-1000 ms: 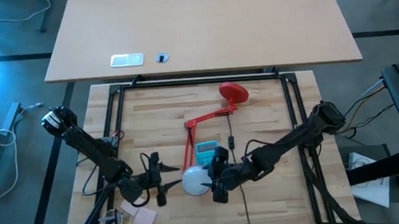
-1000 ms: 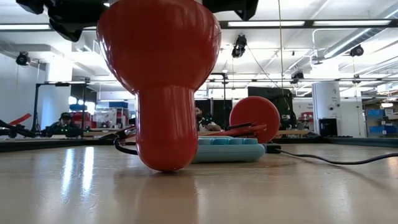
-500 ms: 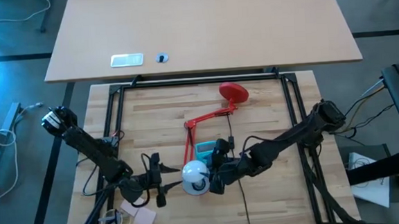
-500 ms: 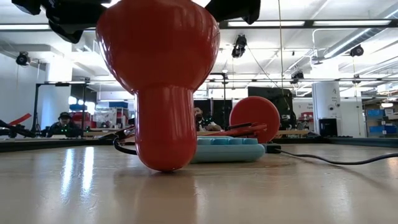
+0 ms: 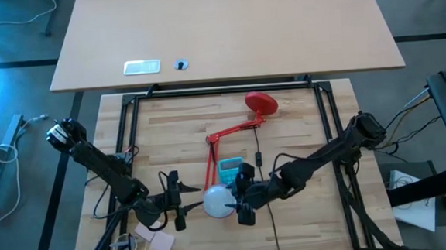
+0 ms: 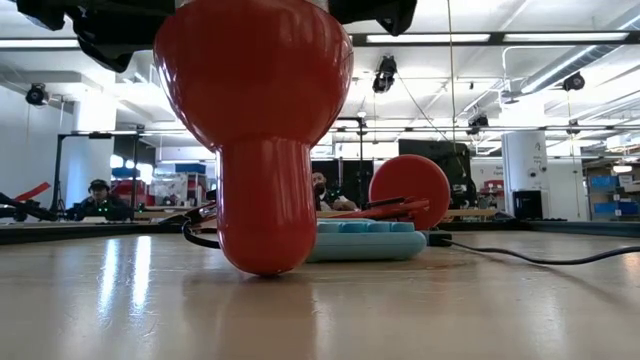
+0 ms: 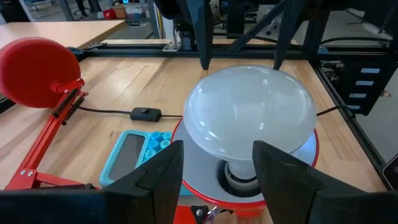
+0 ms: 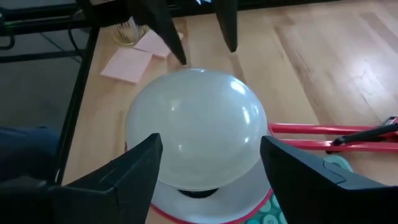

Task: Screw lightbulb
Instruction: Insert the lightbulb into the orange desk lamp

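Wooden planks with visible grain made your surface (image 5: 301,128), framed by black rails. You had the lightbulb (image 7: 252,115), smooth, white and dome-shaped, sitting with its base down in the red lamp shade (image 6: 253,90), near the front edge. Your right tool (image 5: 241,201) stood open, one finger on each side of the bulb; the left tool (image 5: 175,198) was open too, just beside the shade. A blue calculator (image 5: 230,169) and pink paper notes (image 8: 140,56) lay near. The screw base was mostly hidden inside the shade.
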Robot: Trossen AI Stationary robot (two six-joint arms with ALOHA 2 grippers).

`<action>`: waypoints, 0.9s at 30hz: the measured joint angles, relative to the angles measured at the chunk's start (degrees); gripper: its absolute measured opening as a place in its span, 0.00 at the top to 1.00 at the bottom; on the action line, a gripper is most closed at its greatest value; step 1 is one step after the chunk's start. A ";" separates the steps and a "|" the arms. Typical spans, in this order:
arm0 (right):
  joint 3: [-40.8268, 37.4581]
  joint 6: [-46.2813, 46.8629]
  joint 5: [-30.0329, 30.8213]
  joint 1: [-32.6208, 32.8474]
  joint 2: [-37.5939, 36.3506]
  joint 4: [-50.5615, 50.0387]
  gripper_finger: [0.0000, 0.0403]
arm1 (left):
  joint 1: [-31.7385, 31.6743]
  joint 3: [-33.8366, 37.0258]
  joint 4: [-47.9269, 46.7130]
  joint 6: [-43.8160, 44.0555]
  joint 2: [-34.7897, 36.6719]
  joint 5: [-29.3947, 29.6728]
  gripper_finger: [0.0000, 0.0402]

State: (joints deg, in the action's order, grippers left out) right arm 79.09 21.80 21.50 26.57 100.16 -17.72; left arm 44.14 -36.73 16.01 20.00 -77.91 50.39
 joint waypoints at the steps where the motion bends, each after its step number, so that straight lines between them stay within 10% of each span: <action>1: 0.00 0.00 0.09 -0.14 0.00 0.02 0.33 | 0.00 0.00 -0.01 -0.02 0.00 0.00 0.54; 27: 0.00 0.74 0.66 -0.33 0.07 0.41 0.31 | -2.64 0.00 2.47 3.68 -5.20 -7.43 0.54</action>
State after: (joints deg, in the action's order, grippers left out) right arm 79.09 22.55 22.16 26.24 100.22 -17.31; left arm 41.50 -36.73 18.48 23.69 -83.11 42.96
